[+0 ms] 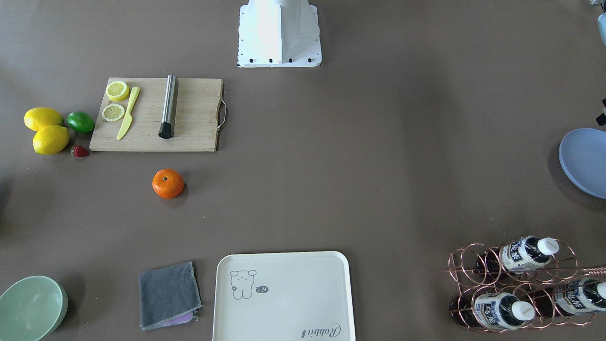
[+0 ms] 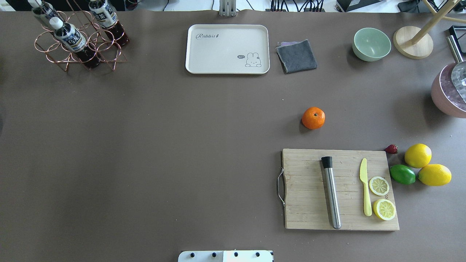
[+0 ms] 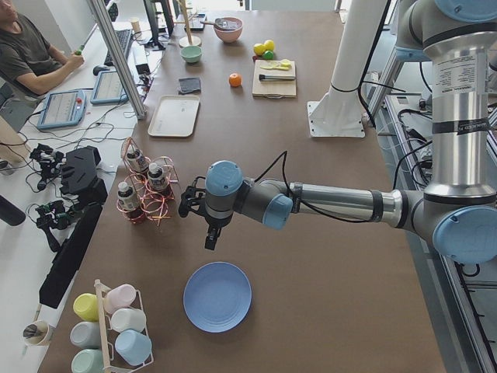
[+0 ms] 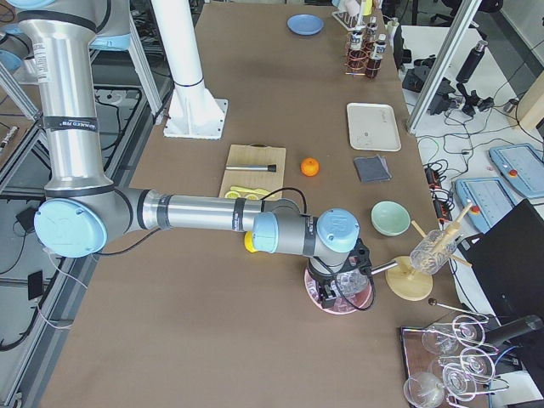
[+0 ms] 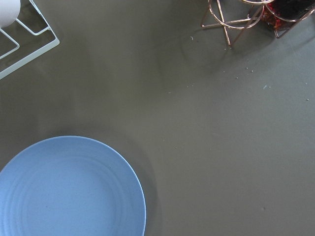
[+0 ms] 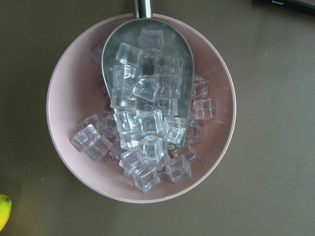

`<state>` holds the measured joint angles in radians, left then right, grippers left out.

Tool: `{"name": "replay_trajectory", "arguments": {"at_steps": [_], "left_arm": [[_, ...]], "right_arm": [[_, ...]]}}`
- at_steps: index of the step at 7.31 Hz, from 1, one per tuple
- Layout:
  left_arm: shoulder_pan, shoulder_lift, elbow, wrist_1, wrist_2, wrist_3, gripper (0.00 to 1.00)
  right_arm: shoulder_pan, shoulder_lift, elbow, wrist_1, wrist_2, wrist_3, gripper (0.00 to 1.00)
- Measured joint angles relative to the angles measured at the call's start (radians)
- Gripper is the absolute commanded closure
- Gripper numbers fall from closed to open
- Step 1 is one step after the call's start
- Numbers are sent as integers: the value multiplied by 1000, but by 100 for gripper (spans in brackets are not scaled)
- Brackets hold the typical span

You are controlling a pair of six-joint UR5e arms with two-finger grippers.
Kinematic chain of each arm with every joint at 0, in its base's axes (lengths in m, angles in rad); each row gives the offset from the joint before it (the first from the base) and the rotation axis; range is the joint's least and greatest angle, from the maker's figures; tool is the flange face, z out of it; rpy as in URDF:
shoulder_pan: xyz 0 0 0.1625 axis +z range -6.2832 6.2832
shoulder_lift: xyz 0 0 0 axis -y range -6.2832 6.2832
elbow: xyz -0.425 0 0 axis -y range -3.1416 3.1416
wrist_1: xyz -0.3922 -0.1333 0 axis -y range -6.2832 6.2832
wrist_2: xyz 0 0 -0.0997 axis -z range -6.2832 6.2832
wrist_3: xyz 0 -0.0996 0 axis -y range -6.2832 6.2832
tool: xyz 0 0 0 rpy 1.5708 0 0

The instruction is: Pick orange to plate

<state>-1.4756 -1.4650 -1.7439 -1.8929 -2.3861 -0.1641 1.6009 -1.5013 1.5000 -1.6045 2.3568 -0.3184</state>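
The orange is small, round and bright, with a green stem dimple. It sits alone on the brown table, just beyond the cutting board, with open room around it. The blue plate lies well apart, near the left gripper. The right gripper hangs over an ice bowl. Both grippers' jaws are apart.

I see bare brown table all round the round orange fruit; the wooden cutting board lies nearby on the side toward the robot's edge.
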Motion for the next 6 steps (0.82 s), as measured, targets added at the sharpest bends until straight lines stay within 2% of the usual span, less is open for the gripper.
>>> {"name": "replay_trajectory", "arguments": {"at_steps": [6], "left_arm": [[10, 27, -3, -30, -7, -8, 2]], "right_arm": [[-1, -4, 1, 1, 6, 1, 0]]}}
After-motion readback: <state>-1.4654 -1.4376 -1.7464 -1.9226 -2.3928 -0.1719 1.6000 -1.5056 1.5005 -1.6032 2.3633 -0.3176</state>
